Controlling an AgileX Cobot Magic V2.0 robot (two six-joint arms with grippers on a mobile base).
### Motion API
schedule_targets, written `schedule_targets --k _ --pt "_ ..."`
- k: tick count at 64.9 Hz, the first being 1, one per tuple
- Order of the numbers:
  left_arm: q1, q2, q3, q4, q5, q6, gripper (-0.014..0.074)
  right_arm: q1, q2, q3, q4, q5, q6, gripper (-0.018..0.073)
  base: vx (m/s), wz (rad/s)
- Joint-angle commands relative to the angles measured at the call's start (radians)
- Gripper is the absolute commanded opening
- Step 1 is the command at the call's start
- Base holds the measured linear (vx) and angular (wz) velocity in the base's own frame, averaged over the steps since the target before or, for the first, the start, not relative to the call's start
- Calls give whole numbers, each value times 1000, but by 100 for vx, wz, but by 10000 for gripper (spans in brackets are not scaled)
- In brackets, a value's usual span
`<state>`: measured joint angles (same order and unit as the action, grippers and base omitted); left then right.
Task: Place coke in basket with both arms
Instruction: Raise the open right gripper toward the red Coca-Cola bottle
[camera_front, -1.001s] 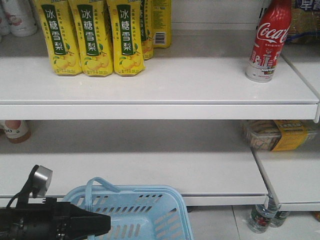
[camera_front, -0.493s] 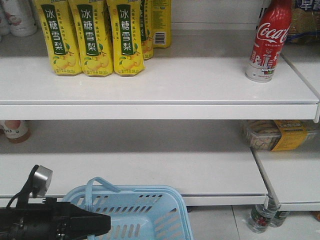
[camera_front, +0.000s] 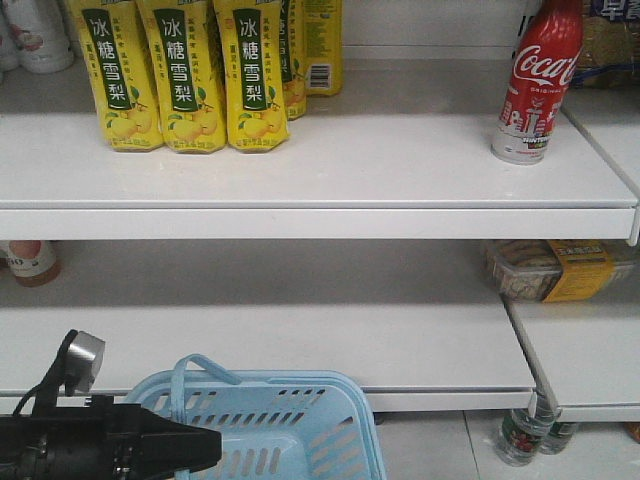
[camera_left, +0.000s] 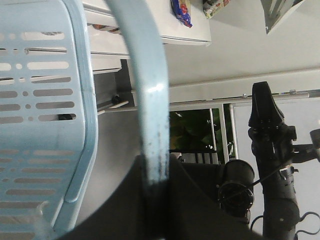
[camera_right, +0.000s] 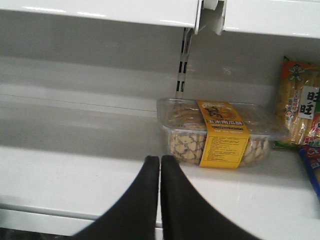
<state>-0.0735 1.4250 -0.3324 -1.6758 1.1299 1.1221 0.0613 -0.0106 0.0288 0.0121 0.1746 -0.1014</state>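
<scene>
Near field: the left gripper (camera_front: 205, 447), at 7 o'clock in the front view, is clamped on a loop handle (camera_left: 147, 100) of the light blue basket (camera_front: 345, 415). The right gripper (camera_right: 160, 161) is held empty with its fingers pressed together; a clear snack box (camera_right: 215, 132) is seen at its 1 o'clock. Far field: the Coca-Cola can (camera_front: 535, 85) is stood upright on the upper shelf (camera_front: 350, 170), well apart, between 1 and 2 o'clock from the left gripper.

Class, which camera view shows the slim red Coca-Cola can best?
The exterior front-facing view: the slim red Coca-Cola can stands upright on the upper white shelf. Neither wrist view shows it.
</scene>
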Motion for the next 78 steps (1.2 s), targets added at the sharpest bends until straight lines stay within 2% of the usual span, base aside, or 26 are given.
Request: schedule_targets --k 1,14,33,39,61,78 --pt "-4 -26 -14 -108 86 13 -6 0 -13 7 -3 -73 -5 -2 0 0" --pt "-4 -26 -14 -108 86 13 -6 0 -13 6 2 -79 -2 -2 0 0" --pt "-4 -26 -14 -108 86 13 -6 0 -10 -51 114 -200 37 -2 0 0" --pt "-4 -26 -14 -108 86 13 -6 0 26 -137 149 -158 40 -2 0 0" --pt "-4 -26 -14 -108 86 13 -6 0 310 -441 127 26 39 -2 0 0" --pt "-4 -26 -14 -108 86 13 -6 0 420 -475 141 22 40 -2 0 0"
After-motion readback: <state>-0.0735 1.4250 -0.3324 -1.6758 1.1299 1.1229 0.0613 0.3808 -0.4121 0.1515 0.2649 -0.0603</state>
